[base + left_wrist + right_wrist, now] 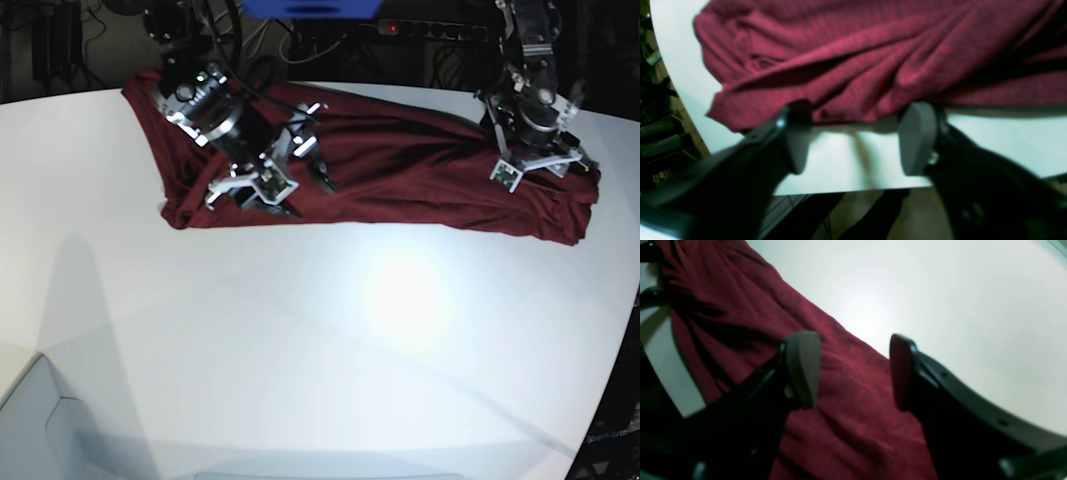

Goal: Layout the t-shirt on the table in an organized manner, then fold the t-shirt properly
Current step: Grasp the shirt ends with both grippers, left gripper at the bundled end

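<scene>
The dark maroon t-shirt [400, 165] lies bunched in a long wrinkled band across the far part of the white table [350, 350]. My left gripper [535, 170] is at the band's right end. In the left wrist view the left gripper [858, 111] is open, its grey pads [917, 140] apart and its tips at the hem of the t-shirt [857, 50], well above the bare table [857, 160]. My right gripper [305, 195] hovers over the band's left part. It is open too [851, 340], with the t-shirt [853, 413] spread under it on the table [940, 290].
The table's far edge [853, 190] runs just behind the left gripper, with dark floor and frames below it. A power strip [420, 30] and cables lie behind the far edge. The table's curved right edge [625, 330] is close to the shirt's right end.
</scene>
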You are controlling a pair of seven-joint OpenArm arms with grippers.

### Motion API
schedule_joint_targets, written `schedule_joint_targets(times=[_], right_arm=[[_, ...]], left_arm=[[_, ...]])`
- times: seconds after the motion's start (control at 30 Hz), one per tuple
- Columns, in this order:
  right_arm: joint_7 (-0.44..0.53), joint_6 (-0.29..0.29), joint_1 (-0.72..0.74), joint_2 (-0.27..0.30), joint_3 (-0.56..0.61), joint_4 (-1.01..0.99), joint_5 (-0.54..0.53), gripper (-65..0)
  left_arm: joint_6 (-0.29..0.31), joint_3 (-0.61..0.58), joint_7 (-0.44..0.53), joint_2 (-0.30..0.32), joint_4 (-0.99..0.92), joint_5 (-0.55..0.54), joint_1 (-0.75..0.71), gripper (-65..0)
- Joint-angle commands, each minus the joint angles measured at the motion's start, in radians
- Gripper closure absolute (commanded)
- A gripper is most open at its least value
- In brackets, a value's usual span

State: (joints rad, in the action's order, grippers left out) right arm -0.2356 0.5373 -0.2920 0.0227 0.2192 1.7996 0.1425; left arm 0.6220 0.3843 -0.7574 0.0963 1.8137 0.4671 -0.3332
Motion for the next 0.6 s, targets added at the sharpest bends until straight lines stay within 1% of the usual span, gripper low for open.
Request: schedule_joint_targets(times=[0.0, 0.03, 0.33, 0.37, 0.4, 0.57], right_arm=[[0.031, 0.002, 0.007, 0.000, 0.001, 0.010, -0.016, -33.5], [0.031, 0.002, 0.007, 0.000, 0.001, 0.002, -0.016, -33.5], [0.031, 0.002, 0.027, 0.004, -0.001, -0.008, -0.016, -33.5], [0.031, 0.002, 0.027, 0.004, -0.001, -0.008, -0.016, -33.5], [0.031, 0.002, 0.029, 0.004, -0.001, -0.008, -0.016, -33.5], [0.031, 0.002, 0.035, 0.001, -0.001, -0.008, -0.016, -33.5]], left_arm=[[-0.006, 0.003, 0.011, 0.007, 0.013, 0.003, 0.019, -33.6], [-0.006, 0.003, 0.011, 0.007, 0.011, 0.003, 0.026, -32.6], [-0.006, 0.002, 0.011, 0.007, 0.011, 0.003, 0.030, -32.2], [-0.006, 0.002, 0.011, 0.007, 0.011, 0.003, 0.030, -30.8], [-0.006, 0.002, 0.011, 0.007, 0.011, 0.003, 0.030, -28.4], [-0.004, 0.002, 0.011, 0.009, 0.011, 0.003, 0.030, -9.5]])
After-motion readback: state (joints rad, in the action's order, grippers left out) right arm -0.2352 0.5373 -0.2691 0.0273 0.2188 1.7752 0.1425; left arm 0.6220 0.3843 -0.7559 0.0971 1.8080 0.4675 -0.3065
